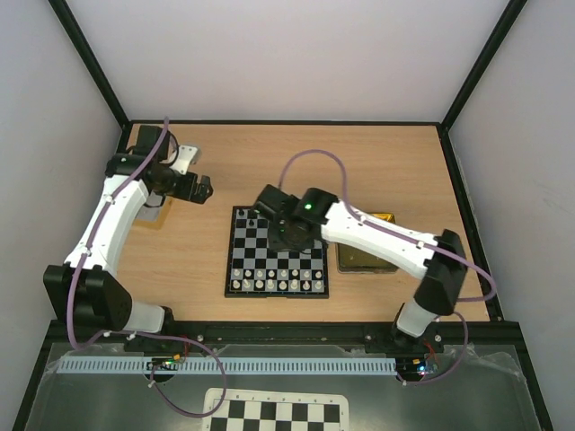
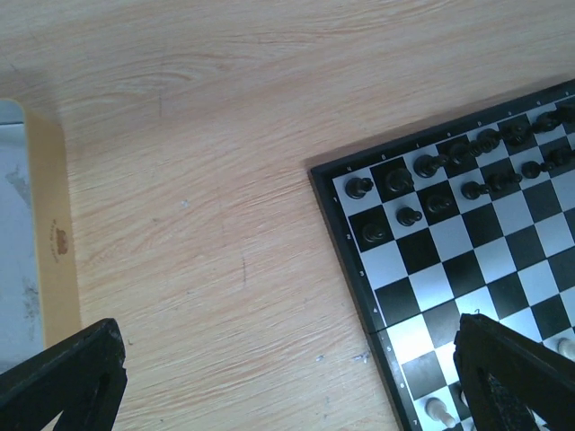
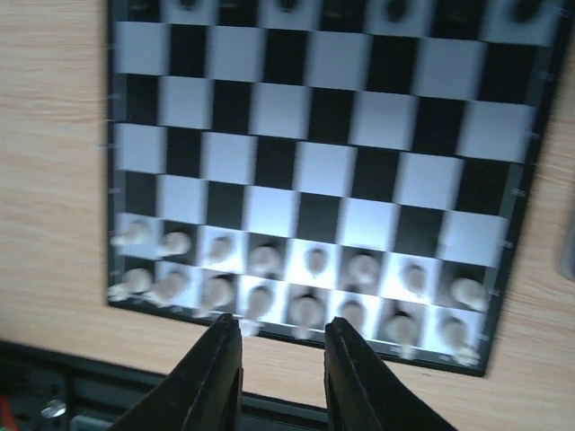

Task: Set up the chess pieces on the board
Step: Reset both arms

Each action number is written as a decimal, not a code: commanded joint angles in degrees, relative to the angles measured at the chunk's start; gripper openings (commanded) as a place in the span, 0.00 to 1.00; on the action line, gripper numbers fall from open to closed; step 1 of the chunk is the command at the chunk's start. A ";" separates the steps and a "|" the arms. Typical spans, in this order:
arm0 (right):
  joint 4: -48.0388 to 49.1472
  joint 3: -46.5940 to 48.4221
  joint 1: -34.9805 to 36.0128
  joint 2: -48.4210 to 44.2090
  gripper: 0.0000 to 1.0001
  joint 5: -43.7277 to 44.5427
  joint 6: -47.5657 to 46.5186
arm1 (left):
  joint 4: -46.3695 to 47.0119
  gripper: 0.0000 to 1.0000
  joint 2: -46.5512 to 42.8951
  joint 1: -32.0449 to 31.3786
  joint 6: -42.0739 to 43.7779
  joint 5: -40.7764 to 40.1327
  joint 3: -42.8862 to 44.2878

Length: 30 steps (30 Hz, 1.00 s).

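The board (image 1: 230,260) lies at the table's middle. White chess pieces (image 1: 274,280) stand in two rows along its near side; they look blurred in the right wrist view (image 3: 265,260). Black pieces (image 2: 440,180) fill the far rows. My right gripper (image 3: 283,330) hovers above the middle of the board (image 3: 323,180), jaws apart with nothing between them. In the top view the right gripper (image 1: 289,235) sits over the board, its fingertips hidden under the wrist. My left gripper (image 1: 205,189) hangs left of the board's far corner, wide open (image 2: 287,377) and empty over bare wood.
A gold tin tray (image 1: 368,256) lies right of the board, partly under the right arm. Another gold-rimmed tray (image 2: 49,242) shows at the left edge of the left wrist view. An unframed checker sheet (image 1: 278,413) lies below the arm bases.
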 commanded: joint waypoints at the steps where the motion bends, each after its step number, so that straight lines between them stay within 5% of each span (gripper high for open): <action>1: 0.49 -9.74 -3.46 -6.08 0.26 3.32 2.02 | -0.77 0.99 -1.55 -0.90 0.34 0.11 -1.62; 15: 1.22 -23.62 -11.58 -17.19 0.27 4.95 1.79 | -1.36 0.99 -1.15 -2.02 0.69 -1.36 -0.44; 30: 1.30 -24.93 -11.69 -26.42 0.77 9.01 0.05 | -2.33 0.99 -9.95 -8.35 11.05 -2.77 -10.56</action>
